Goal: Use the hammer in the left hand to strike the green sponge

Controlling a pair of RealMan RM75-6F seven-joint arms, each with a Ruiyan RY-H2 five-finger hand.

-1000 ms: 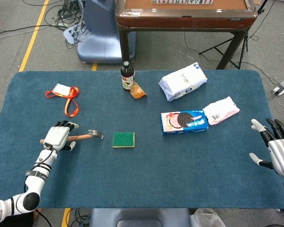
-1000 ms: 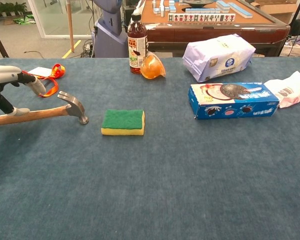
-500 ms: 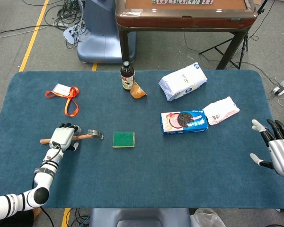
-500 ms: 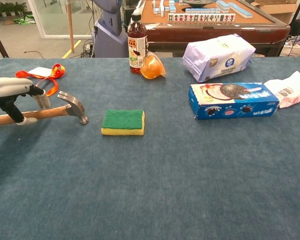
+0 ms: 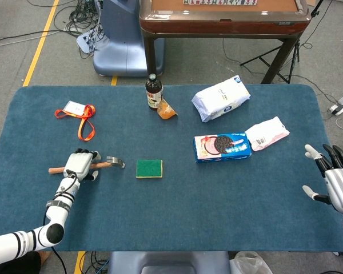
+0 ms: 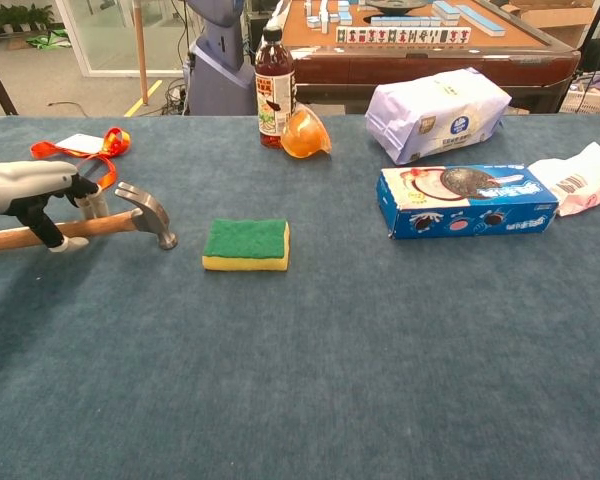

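Left hand (image 6: 40, 190) wrapped over wooden handle of hammer (image 6: 148, 213) at left of frame, head aimed toward green sponge (image 6: 246, 243) just right; right hand (image 5: 336, 180) empty, fingers spread, lower right.

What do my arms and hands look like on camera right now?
Left hand: white shell, dark fingers with pale tips, on a slim white arm with black joint bands and a thin cable at the wrist. Right hand: light grey palm, dark fingers, white tips.

table (image 5: 177, 217) | blue carpet | hammer (image 6: 130, 217), green sponge (image 6: 245, 244), bottle (image 6: 274, 88), cookie box (image 6: 467, 200), lanyard (image 5: 83, 117)
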